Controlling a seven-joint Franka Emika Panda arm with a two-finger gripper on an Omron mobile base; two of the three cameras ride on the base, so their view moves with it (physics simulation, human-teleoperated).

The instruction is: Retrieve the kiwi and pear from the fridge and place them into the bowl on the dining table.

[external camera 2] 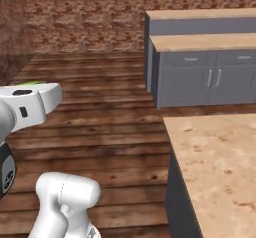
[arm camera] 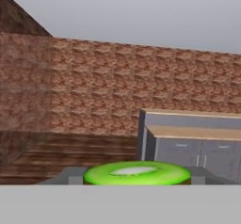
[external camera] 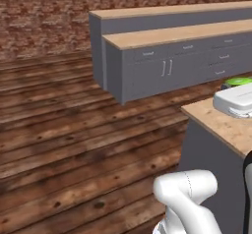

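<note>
The gripper (arm camera: pixel 136 183) holds the kiwi (arm camera: pixel 137 173) — cut green face showing — beside the dining table (external camera 2: pixel 220 157).

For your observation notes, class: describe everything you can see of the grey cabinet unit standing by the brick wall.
The grey cabinet unit is built in two steps, a taller back section and a lower front one, each capped with a light, wood-look top. Its flat grey front carries several drawers with small pale handles and a pair of doors with two upright bar handles side by side. Everything looks closed. It stands upright on the plank floor, with the brick wall behind it.
</note>
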